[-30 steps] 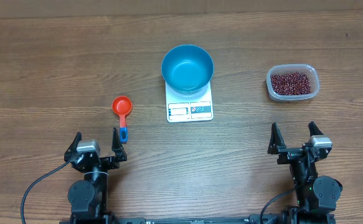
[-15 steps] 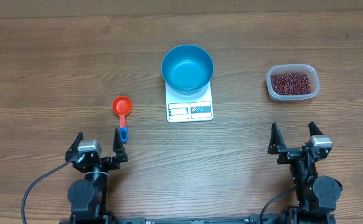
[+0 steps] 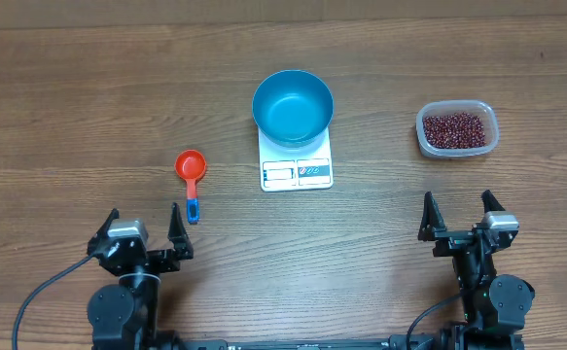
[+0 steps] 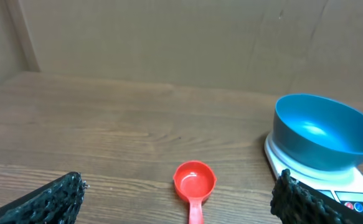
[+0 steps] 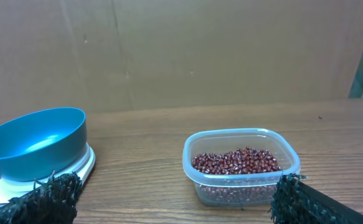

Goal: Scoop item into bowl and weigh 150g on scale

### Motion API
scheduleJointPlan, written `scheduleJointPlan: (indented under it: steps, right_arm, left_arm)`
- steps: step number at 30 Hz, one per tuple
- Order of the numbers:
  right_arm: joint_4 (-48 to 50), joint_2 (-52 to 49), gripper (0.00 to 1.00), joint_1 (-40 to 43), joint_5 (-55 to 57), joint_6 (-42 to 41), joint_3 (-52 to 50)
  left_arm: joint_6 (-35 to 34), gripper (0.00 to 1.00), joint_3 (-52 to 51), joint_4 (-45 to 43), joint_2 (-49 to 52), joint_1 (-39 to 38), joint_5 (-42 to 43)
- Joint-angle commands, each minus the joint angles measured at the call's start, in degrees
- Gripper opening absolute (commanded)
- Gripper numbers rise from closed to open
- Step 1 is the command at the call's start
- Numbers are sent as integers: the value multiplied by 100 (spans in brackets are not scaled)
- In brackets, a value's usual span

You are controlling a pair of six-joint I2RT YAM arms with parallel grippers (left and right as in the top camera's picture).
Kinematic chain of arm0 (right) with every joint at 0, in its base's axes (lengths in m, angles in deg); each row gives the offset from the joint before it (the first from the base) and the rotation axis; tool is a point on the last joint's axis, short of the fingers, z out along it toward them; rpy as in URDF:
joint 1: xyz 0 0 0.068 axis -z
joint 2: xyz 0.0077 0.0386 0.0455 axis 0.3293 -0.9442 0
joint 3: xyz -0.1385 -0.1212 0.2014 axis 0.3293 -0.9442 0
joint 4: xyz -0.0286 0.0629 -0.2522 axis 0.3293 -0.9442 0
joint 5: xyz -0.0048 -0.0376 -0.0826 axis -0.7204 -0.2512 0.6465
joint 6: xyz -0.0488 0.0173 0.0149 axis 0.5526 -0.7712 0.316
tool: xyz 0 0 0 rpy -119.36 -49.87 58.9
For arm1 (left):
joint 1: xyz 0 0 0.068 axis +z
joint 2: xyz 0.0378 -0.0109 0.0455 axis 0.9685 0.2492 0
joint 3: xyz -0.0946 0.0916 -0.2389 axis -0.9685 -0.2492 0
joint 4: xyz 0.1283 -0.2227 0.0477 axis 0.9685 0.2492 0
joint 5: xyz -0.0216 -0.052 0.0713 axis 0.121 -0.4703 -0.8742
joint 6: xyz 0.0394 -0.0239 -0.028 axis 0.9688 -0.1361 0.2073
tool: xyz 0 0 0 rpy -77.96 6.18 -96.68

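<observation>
Left claw (image 3: pixel 139 229) stands wide and empty, the orange scoop (image 3: pixel 191 167) just ahead of its right finger. Centred on the worktop (image 3: pixel 69 97), the blue bowl (image 3: pixel 293 105) sits on the scale (image 3: pixel 298 173). The beans (image 3: pixel 455 127) lie in a clear tub (image 3: pixel 493 144) ahead of the right claw (image 3: pixel 458 222), also wide and empty.

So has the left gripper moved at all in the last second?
Yes. In the overhead view the left gripper has shifted to its left and upward, away from the orange scoop, which stayed put.
</observation>
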Motion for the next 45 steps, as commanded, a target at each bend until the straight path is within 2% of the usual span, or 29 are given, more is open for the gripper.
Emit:
scheduleJointPlan:
  steps: [1,12,26,45]
  right_arm:
    - [13,61,100,-31,35,26,-59]
    - [13,61,100,-31,35,26,-59]
    - [13,61,100,-31,35,26,-59]
    - [13,61,100,-31,35,26,-59]
  left_arm:
    - [149,99,426,138,527,42,31]
    - [155,100,2085,863,2629,42,28]
    - [365,99,4079,2511,4656,42,20]
    - [367,100,5056,3547,6601,72,31]
